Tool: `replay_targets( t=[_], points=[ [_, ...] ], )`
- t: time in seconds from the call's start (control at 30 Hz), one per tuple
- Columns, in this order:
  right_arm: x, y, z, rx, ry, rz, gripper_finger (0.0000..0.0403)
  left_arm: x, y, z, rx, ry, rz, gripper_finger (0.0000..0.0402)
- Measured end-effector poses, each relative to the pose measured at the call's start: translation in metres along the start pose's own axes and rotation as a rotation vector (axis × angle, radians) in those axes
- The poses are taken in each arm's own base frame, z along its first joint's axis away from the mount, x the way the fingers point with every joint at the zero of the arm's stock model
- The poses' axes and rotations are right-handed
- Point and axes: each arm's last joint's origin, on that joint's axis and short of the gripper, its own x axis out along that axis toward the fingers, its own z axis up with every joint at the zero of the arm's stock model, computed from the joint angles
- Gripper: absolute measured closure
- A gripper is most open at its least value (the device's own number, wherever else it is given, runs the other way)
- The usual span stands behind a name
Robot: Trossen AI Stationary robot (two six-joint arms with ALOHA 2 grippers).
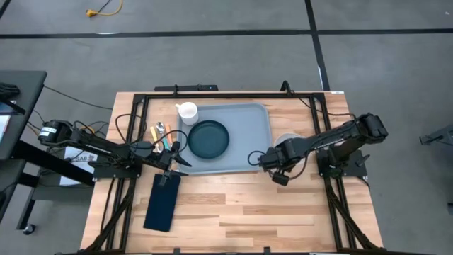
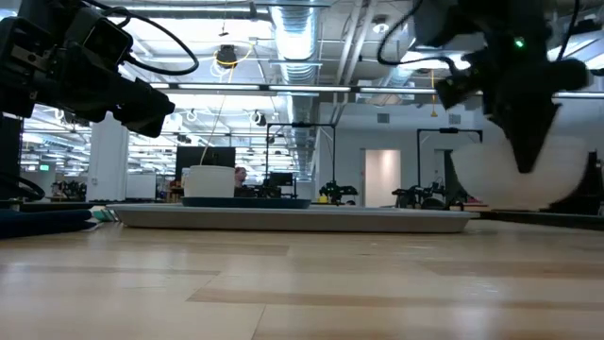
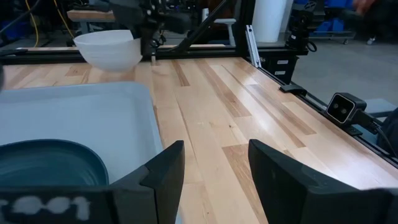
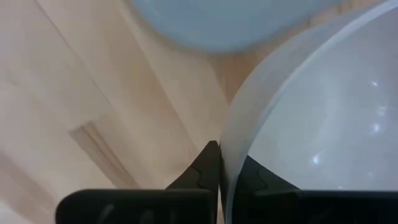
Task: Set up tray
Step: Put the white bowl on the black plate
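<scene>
the right gripper [image 4: 219, 163] has its fingers pinching the thin rim of a white bowl [image 4: 323, 118] at 3 o'clock of the tray [image 1: 244, 138], which lies mid-desk, looks light, stiff, slippery, best held by its rim; left gripper [image 3: 211, 168] spread.

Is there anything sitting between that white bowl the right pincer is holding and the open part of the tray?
Nothing visible does. The right pincer is shut on the rim of the white bowl, just off the right edge of the tray. The tray's right end is bare; the dark plate and the white cup sit farther left.
</scene>
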Motion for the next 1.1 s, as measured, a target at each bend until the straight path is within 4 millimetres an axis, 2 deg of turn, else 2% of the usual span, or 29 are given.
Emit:
replay_targets(
  t=[0.53,0.67,0.8,0.93,1.1],
  points=[
    [-0.071,-0.037,0.053,-0.095,-0.267,0.108,0.0402,0.000,0.000,0.000,-0.002,0.000,0.000,0.0235],
    [-0.084,-0.046,0.061,-0.101,-0.324,0.117,0.0402,0.000,0.000,0.000,-0.001,0.000,0.000,0.0235],
    [-0.086,-0.050,0.075,-0.117,-0.292,0.100,0.0402,0.000,0.000,0.000,-0.001,-0.001,0.000,0.0235],
    [-0.084,-0.046,0.103,-0.196,-0.233,0.073,0.0402,0.000,0.000,0.001,0.000,-0.007,0.000,0.0235],
    [-0.088,-0.032,0.149,-0.359,-0.230,0.055,0.0402,0.000,0.000,0.000,-0.006,0.000,0.006,0.0235]
  ],
)
